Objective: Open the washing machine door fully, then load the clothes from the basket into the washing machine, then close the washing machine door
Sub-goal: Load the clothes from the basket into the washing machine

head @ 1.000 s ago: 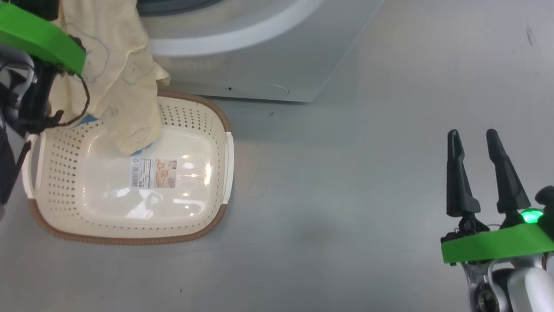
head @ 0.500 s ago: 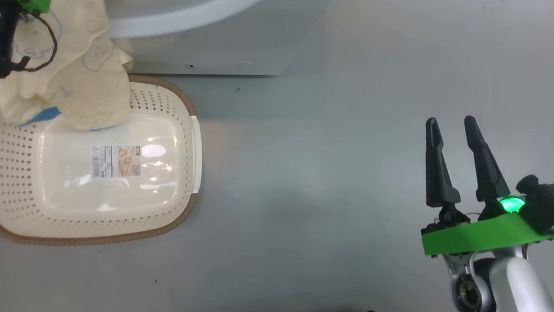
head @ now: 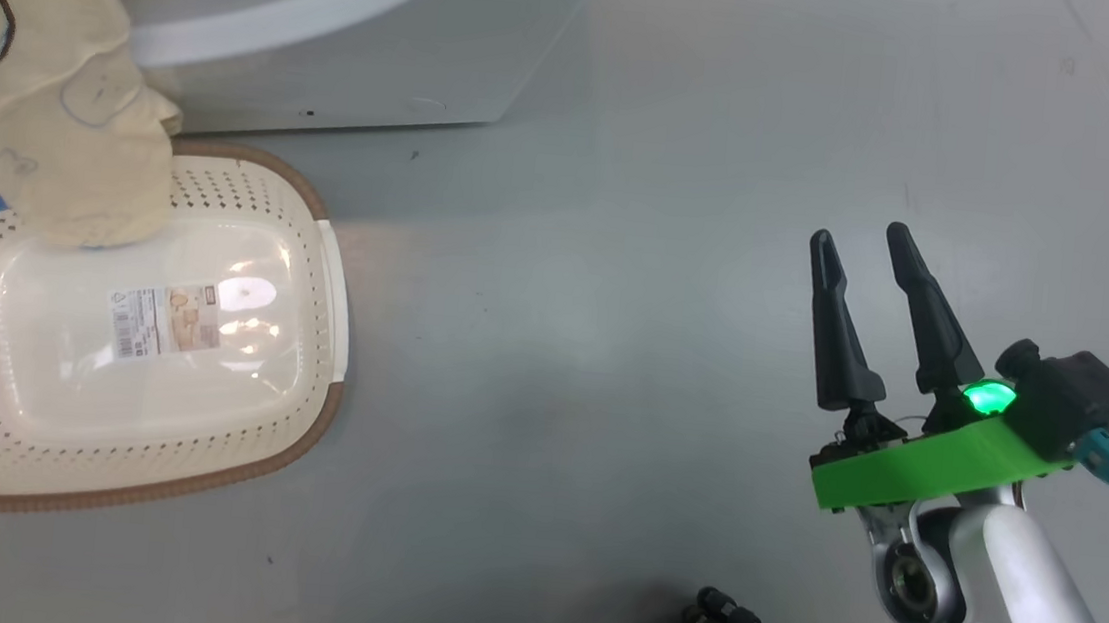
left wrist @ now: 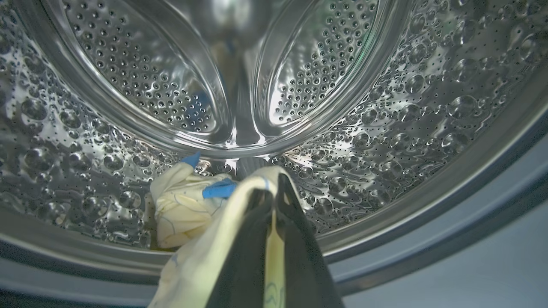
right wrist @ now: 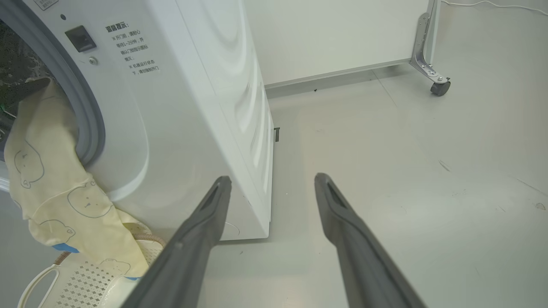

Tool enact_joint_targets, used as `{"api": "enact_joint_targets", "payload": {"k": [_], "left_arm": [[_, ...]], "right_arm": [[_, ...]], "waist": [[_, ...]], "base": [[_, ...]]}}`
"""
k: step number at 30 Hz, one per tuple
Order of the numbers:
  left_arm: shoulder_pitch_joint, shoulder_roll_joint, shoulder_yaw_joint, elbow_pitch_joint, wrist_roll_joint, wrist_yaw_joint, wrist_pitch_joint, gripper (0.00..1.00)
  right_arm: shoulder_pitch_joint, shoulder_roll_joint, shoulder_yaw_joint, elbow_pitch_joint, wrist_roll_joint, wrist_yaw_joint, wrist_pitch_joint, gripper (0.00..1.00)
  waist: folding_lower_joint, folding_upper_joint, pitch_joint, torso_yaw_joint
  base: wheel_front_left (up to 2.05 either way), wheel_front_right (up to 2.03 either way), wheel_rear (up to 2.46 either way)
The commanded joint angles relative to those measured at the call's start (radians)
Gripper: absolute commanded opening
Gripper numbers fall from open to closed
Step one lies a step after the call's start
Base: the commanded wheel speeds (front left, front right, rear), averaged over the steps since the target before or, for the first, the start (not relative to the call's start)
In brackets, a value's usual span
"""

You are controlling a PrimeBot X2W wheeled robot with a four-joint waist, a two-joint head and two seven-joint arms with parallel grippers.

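Left gripper (left wrist: pixel 274 188) pinches a pale yellow bear-print garment (left wrist: pixel 192 265) at the perforated steel drum (left wrist: pixel 385 128); right gripper (head: pixel 859 234) gapes, empty.

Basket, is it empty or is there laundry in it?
Almost empty: the basket floor is bare; only the end of the hanging garment reaches in.

Right hand (head: pixel 860 234) with black tapered fingers (head: pixel 838 336), green wrist plate (head: pixel 933 465), silver forearm (head: pixel 1030 614)

Cut off and covered
The basket (head: pixel 230 469) runs off the left edge, far left corner under the garment (head: pixel 39 126); washing machine (head: pixel 355 63) cropped at the far side, its printed notice (right wrist: pixel 132 49) too small to read.
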Motion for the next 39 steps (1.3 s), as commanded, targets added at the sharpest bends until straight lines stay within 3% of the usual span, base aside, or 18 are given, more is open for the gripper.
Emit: {"api": "enact_joint_targets", "payload": {"k": [1, 5, 11, 21, 24, 25, 30, 39], "left_arm": [[-0.080, 0.050, 0.019, -0.018, 0.010, 0.000, -0.018, 0.00], [-0.148, 0.071, 0.059, -0.068, 0.056, 0.001, -0.032, 0.00], [-0.120, 0.093, 0.249, -0.242, 0.196, 0.026, -0.033, 0.00], [-0.026, 0.034, 0.290, -0.106, 0.260, 0.002, -0.033, 0.01], [-0.035, 0.020, 0.273, -0.067, 0.257, 0.001, -0.033, 0.53], [-0.037, 0.016, 0.265, -0.057, 0.252, 0.001, -0.033, 1.00], [-0.037, -0.005, 0.211, -0.005, 0.206, 0.001, -0.033, 1.00], [-0.005, -0.015, 0.197, -0.021, 0.150, 0.001, -0.033, 1.00]], "right_arm": [[-0.002, -0.001, 0.020, -0.032, 0.005, 0.002, -0.006, 1.00], [-0.007, 0.002, 0.017, -0.038, 0.007, 0.002, -0.006, 1.00], [-0.026, 0.005, 0.015, -0.045, 0.009, 0.002, -0.006, 1.00], [-0.029, 0.006, 0.028, -0.044, 0.026, 0.002, -0.006, 1.00], [-0.028, 0.006, 0.028, -0.042, 0.027, 0.002, -0.006, 1.00], [-0.029, 0.006, 0.027, -0.042, 0.027, 0.002, -0.006, 1.00], [-0.027, 0.006, 0.023, -0.040, 0.024, 0.002, -0.006, 1.00], [-0.031, 0.006, 0.021, -0.035, 0.018, 0.002, -0.006, 1.00]], "waist": [[0.0000, 0.0000, 0.008, -0.006], [0.0000, 0.0000, 0.030, -0.010], [0.0000, 0.0000, 0.053, -0.013], [0.0000, 0.0000, 0.045, -0.005], [0.0000, 0.0000, 0.040, -0.003], [0.0000, 0.0000, 0.038, -0.002], [0.0000, 0.0000, 0.023, 0.010], [0.0000, 0.0000, 0.001, 0.026]], "base": [[0.00, 0.00, 0.00], [0.00, 0.00, 0.00], [0.00, 0.00, 0.00], [0.00, 0.00, 0.00], [0.00, 0.00, 0.00], [0.00, 0.00, 0.00], [0.00, 0.00, 0.00], [0.00, 0.00, 0.00]]}}
